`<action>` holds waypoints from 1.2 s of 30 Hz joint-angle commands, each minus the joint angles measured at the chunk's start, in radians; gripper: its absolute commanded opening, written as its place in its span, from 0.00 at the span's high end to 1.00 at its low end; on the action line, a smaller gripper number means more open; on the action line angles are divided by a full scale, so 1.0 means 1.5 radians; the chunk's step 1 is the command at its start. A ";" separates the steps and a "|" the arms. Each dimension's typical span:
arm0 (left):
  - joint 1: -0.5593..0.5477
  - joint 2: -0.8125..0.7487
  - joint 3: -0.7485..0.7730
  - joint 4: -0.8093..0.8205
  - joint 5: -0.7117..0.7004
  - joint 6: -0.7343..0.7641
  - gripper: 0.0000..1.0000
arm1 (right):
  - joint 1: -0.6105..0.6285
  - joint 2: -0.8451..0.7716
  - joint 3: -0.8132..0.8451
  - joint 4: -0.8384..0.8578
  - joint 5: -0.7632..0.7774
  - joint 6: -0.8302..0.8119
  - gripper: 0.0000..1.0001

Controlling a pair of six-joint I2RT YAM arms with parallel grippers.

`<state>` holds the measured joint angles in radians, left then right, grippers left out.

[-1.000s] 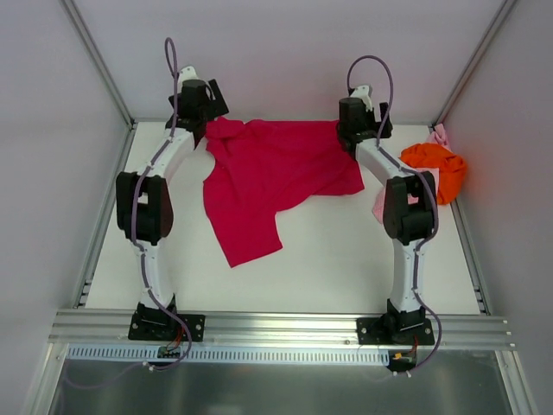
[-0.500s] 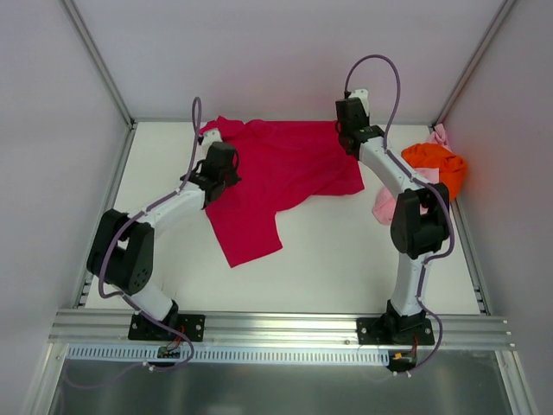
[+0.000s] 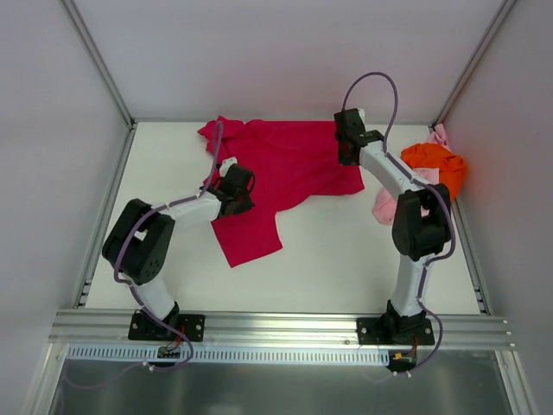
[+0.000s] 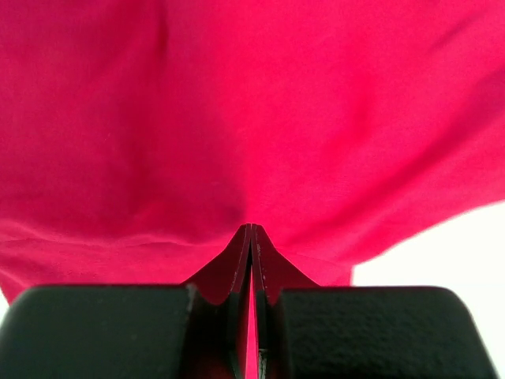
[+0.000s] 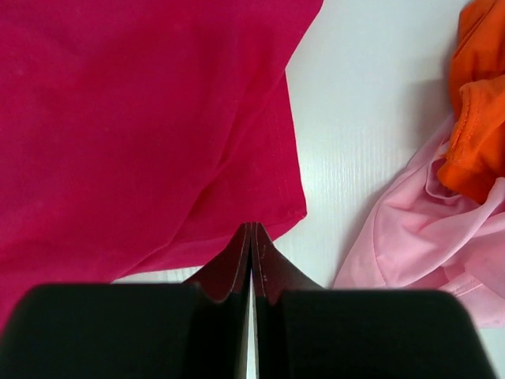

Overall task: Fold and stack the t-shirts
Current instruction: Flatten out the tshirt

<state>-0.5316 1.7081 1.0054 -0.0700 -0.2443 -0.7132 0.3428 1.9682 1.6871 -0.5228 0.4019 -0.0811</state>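
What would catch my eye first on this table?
A big crimson t-shirt sprawls crumpled across the far middle of the white table. The left gripper is over its near-left part, the right gripper over its right edge, both pinched shut. At the far right, an orange t-shirt lies bunched on a pale pink t-shirt.

The white worktop carries three garments. A red t-shirt lies spread and rumpled across the far middle (one part reaches toward the near side). By the far right corner an orange t-shirt sits bunched, partly over a pale pink t-shirt. The pink one's edge lies near the red one, not touching it.
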 commanded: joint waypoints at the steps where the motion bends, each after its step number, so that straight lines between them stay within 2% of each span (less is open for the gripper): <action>1: -0.016 0.046 0.022 -0.046 0.028 -0.044 1.00 | 0.009 -0.081 -0.013 -0.003 -0.020 0.016 0.99; 3: -0.025 0.071 0.037 -0.092 -0.012 -0.063 1.00 | 0.018 -0.119 -0.032 0.021 -0.025 0.017 0.99; 8: -0.033 0.062 -0.006 -0.090 -0.017 -0.114 1.00 | 0.027 -0.195 -0.093 0.034 -0.016 0.010 0.99; 14: -0.053 0.002 -0.113 -0.099 -0.048 -0.206 1.00 | 0.027 -0.260 -0.114 0.021 -0.001 0.006 0.97; 20: -0.092 -0.101 -0.210 -0.115 -0.106 -0.293 1.00 | 0.027 -0.243 -0.101 -0.008 -0.008 0.014 0.96; 28: -0.141 -0.294 -0.282 -0.253 -0.251 -0.428 1.00 | 0.027 -0.187 -0.068 -0.059 -0.049 0.043 0.95; 32: -0.141 -0.369 -0.282 -0.309 -0.298 -0.449 1.00 | 0.026 -0.139 -0.045 -0.093 -0.067 0.039 0.94; 34: -0.141 -0.391 -0.283 -0.304 -0.304 -0.421 1.00 | 0.025 -0.116 -0.016 -0.120 -0.075 0.032 0.94; 35: -0.141 -0.391 -0.281 -0.267 -0.304 -0.390 1.00 | 0.027 -0.107 -0.011 -0.122 -0.089 0.018 0.94; 36: -0.141 -0.383 -0.278 -0.244 -0.302 -0.338 0.78 | 0.028 -0.103 -0.024 -0.113 -0.108 0.005 0.94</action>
<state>-0.7395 1.1328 0.5816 -0.4587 -0.6216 -1.3037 0.3832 1.7947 1.6096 -0.6487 0.3088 -0.0422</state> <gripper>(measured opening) 0.053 0.062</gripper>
